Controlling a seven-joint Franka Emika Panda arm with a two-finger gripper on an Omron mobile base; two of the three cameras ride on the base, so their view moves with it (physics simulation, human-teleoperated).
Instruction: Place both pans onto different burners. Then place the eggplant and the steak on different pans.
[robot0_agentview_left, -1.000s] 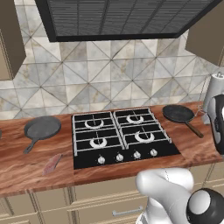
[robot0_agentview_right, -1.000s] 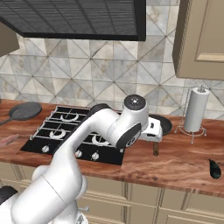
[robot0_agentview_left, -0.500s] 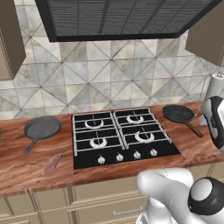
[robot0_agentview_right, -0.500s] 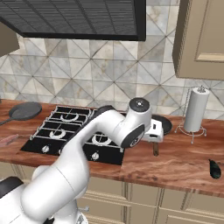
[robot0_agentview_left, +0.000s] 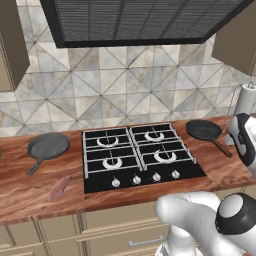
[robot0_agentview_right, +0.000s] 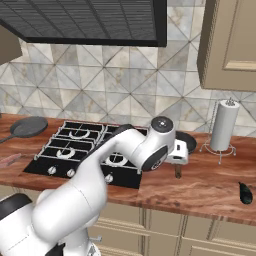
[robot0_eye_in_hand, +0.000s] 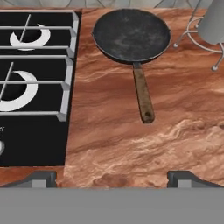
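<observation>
I am holding my gripper (robot0_eye_in_hand: 112, 177) over the counter (robot0_eye_in_hand: 113, 144), its fingers spread wide open and holding nothing. The dark long-handled pan (robot0_eye_in_hand: 131, 35) is sitting just right of the cooktop (robot0_agentview_left: 140, 160). The grey pan (robot0_agentview_left: 47, 146) and steak (robot0_agentview_left: 59, 187) are lying left of the cooktop. The eggplant (robot0_agentview_right: 245, 192) is lying near the counter's right front edge.

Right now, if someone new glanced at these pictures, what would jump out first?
Probably the white arm, its gripper hovering over the wooden counter just short of the dark long-handled pan right of the cooktop. Next, the grey pan and steak lying left of the cooktop.
</observation>
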